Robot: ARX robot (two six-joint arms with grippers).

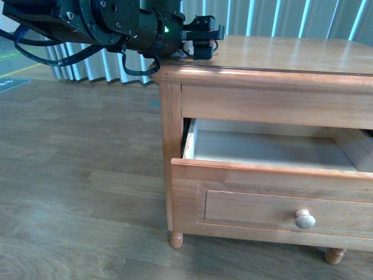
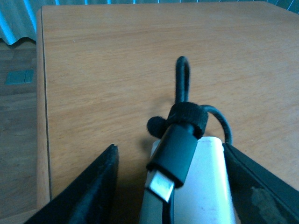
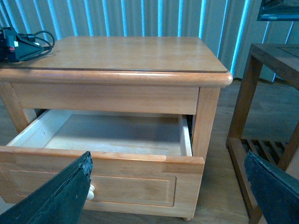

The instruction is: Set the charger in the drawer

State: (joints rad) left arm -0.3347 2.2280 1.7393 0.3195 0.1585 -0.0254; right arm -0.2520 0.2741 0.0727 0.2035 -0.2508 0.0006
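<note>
Left gripper (image 2: 169, 148) straddles charger (image 2: 211, 184), fingers apart, not clamped; charger's long axis runs along the fingers. Open drawer (image 1: 262, 175) sits at 5 o'clock from it in front view. Right gripper (image 3: 168, 161) spread too.

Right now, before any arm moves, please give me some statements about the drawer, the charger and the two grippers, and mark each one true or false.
1. The drawer is pulled open. True.
2. The charger lies in the drawer. False: it is on the cabinet top, between the fingers of the left gripper.
3. Nothing shows inside the drawer. True.
4. The right gripper is shut. False: its fingers stand wide apart.
5. The drawer's knob is black. False: it is pale.
</note>
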